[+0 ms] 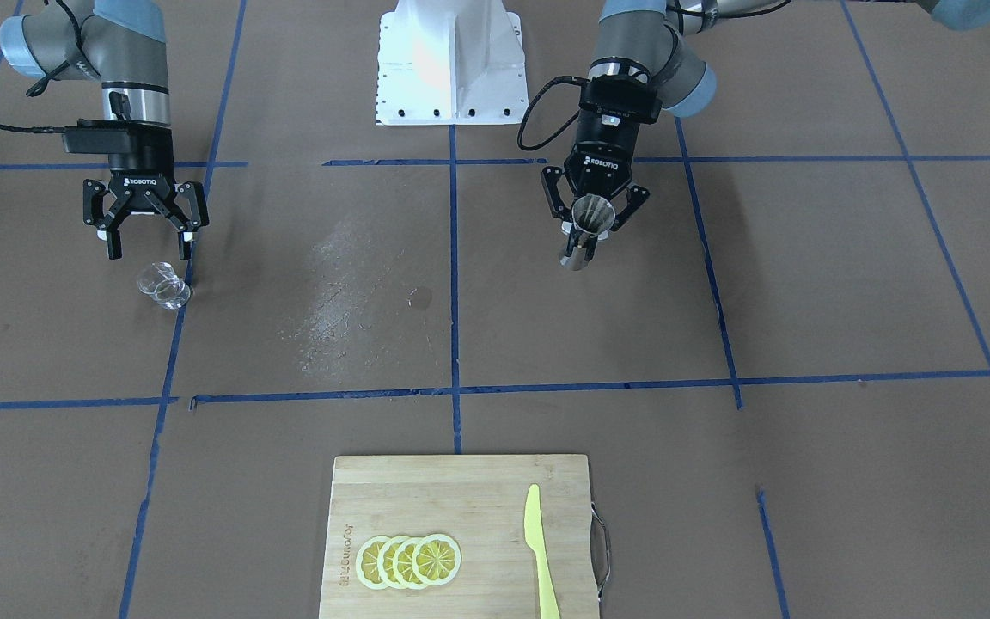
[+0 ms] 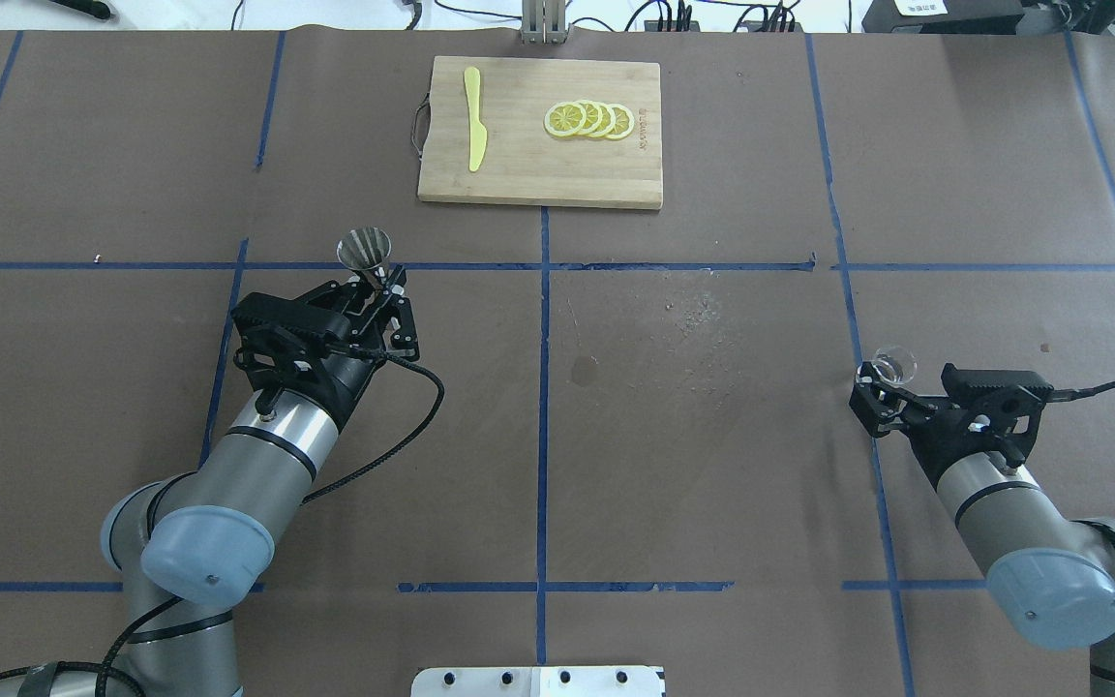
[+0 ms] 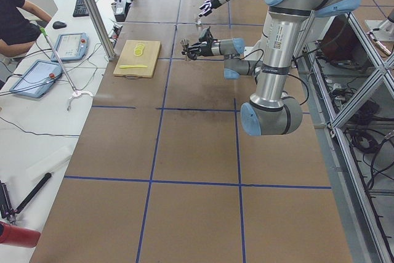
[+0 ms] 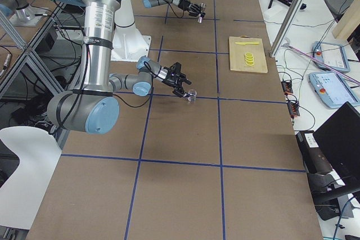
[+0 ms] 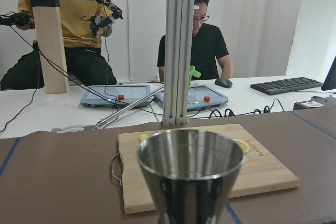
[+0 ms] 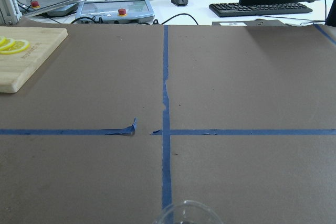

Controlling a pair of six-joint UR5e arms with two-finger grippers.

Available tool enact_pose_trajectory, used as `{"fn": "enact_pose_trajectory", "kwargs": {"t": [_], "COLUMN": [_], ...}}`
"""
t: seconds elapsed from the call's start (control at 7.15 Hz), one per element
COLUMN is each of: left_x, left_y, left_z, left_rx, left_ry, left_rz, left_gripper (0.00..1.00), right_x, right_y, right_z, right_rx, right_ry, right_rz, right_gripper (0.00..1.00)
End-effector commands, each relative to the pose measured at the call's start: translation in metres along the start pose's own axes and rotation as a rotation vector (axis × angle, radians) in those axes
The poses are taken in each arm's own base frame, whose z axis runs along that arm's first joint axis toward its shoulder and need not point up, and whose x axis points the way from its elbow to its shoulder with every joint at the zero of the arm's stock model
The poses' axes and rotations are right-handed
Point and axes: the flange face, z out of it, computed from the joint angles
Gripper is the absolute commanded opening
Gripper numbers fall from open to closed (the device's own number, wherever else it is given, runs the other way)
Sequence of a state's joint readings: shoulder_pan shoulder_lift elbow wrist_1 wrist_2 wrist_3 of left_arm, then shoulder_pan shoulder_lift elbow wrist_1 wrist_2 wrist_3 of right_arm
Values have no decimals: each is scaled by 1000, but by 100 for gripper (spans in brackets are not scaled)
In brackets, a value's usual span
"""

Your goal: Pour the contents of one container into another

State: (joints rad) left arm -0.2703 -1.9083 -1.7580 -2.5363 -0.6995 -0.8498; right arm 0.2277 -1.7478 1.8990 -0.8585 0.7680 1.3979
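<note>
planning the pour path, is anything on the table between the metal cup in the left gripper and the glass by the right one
Nothing visible does. Between the metal cup and the glass there is only bare table; the cutting board sits well off that line, toward the far side.

Two high cameras look steeply down on the tabletop (image 2: 712, 436) from opposite sides, two more view it lengthwise from its ends, and of the close wrist cameras only the left faces the cutting board (image 5: 262, 171).

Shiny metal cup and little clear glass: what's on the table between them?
Overhead view: no objects, just brown paper, a blue tape line, a small dark spot and pale scuffs.
</note>
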Motion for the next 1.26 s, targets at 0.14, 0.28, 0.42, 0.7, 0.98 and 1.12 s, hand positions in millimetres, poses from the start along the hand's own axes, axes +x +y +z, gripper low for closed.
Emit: {"fn": "enact_pose_trajectory", "kwargs": {"t": [0.14,0.28,0.42,0.7,0.98,1.12], "left_x": [0,-1,-2,-2,-3,-3], "left_y": [0,-1,-1,0,0,0], "left_z": [0,1,1,2,2,2], "left_rx": [0,1,1,0,1,1], "left_ry": [-2,-3,-5,-6,-8,-8], "left_rz": [2,2,3,5,6,6], "left_gripper": [0,0,0,0,0,0], "right_x": [6,18,22,21,13,13], "right_y": [24,37,44,49,48,49], "right_z": [10,19,23,23,20,21], "right_rx": [43,55,55,50,51,52], "right_ry": [5,-5,-10,-14,-35,-35], "right_rz": [-27,-33,-31,-48,-85,-102], "right_gripper": [100,100,100,100,100,100]}}
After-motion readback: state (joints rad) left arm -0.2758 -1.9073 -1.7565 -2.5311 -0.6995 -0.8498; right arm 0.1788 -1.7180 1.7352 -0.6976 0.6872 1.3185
